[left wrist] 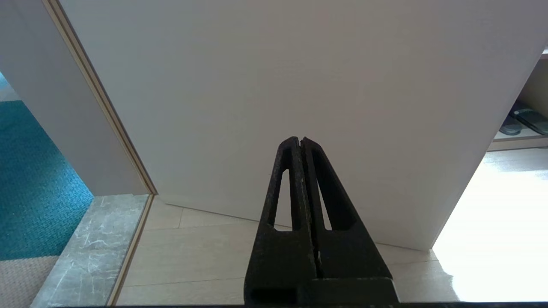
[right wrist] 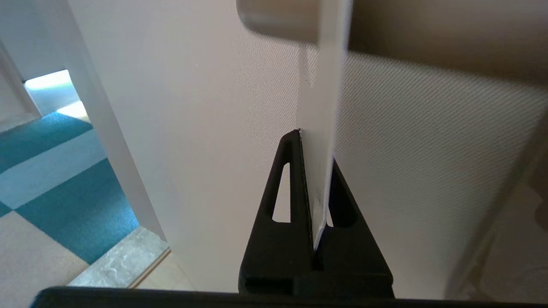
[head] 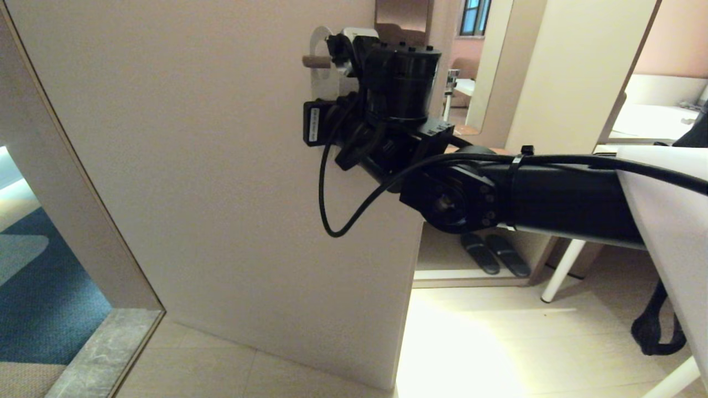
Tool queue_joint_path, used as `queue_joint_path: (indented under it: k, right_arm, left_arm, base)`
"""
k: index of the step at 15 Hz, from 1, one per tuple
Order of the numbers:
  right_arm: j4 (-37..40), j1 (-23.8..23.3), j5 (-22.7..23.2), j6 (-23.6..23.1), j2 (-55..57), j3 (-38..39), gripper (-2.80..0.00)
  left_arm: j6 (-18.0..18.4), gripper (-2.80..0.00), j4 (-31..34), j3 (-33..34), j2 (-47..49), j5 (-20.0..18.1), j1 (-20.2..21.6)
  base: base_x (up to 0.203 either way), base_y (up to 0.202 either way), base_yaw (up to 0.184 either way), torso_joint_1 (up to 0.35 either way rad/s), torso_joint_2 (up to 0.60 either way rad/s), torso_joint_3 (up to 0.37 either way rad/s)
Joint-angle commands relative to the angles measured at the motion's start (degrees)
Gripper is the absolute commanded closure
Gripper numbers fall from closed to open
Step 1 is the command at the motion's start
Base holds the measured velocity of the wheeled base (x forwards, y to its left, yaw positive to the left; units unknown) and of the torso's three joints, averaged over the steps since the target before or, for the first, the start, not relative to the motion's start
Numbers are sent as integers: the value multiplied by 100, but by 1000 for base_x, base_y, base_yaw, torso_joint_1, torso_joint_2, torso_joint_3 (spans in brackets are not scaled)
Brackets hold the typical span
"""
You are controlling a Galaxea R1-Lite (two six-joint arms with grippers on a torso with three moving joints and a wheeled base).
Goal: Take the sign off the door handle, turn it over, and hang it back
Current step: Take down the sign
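Observation:
The sign (head: 321,83) shows its white side high on the door, and the tan end of the door handle (head: 314,61) pokes out through its large hole. My right gripper (head: 338,53) reaches up beside the handle. In the right wrist view the right gripper (right wrist: 314,147) is shut on the sign (right wrist: 319,107), which runs edge-on from the jaws to the blurred handle (right wrist: 278,17). The backplate is hidden behind my arm. My left gripper (left wrist: 301,139) is shut with nothing in it, pointing at the lower part of the door; the head view does not show it.
The pale door (head: 221,166) stands ajar, its free edge at my right. A marble threshold (head: 105,354) and blue carpet (head: 44,298) lie at the left. Dark slippers (head: 492,254) rest on a low shelf behind the door, near white furniture legs (head: 564,265).

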Motion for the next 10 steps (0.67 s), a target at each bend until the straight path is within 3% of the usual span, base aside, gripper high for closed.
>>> queue_joint_path:
  k: [1, 5, 10]
  right_arm:
    - [-121, 7, -5, 3, 191, -13, 0]
    - [-344, 7, 89, 22, 308, -30, 0]
    - [-582, 25, 576, 9, 319, -40, 0]
  left_arm:
    - [5, 0, -2, -1, 8, 5, 2]
    - [5, 0, 2, 4, 8, -3, 2]
    - [5, 0, -2, -1, 8, -3, 2]
  base:
    - [0, 0, 0, 0, 0, 0]
    - [0, 0, 0, 0, 0, 0]
    - [0, 0, 0, 0, 0, 0]
